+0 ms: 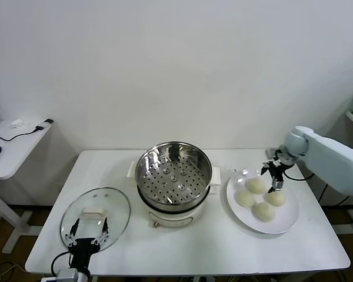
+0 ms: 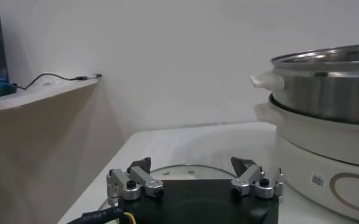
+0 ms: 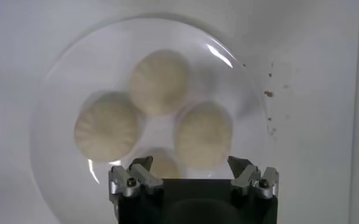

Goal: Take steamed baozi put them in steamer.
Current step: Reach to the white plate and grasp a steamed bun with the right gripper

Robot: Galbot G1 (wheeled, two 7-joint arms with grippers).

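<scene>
White rectangular table (image 1: 212,247) is carrying everything. Round shiny steel steamer (image 1: 173,170) with a perforated tray is sitting mid-table on its cream-white electric base; in the left wrist view a small label and part of a ring-shaped dial are showing on the base front, writing too small to read. Round glass lid with a white knob (image 1: 95,216) is lying flat on the robot's left of the steamer, near the front edge. Flat white round plate (image 1: 282,222) is lying just beside the steamer on the robot's right, holding four cream-white dome-shaped steamed baozi (image 1: 256,185) bunched together, touching or nearly so. None are sitting in the steamer.

Right gripper (image 1: 275,177) is hanging over the plate, above the baozi, fingers spread wide and holding nothing. Left gripper (image 1: 87,230) is idling low at the front table edge over the near rim of the lid, fingers also spread wide, empty. A few dark specks are dotting the table beside the plate in the right wrist view.
</scene>
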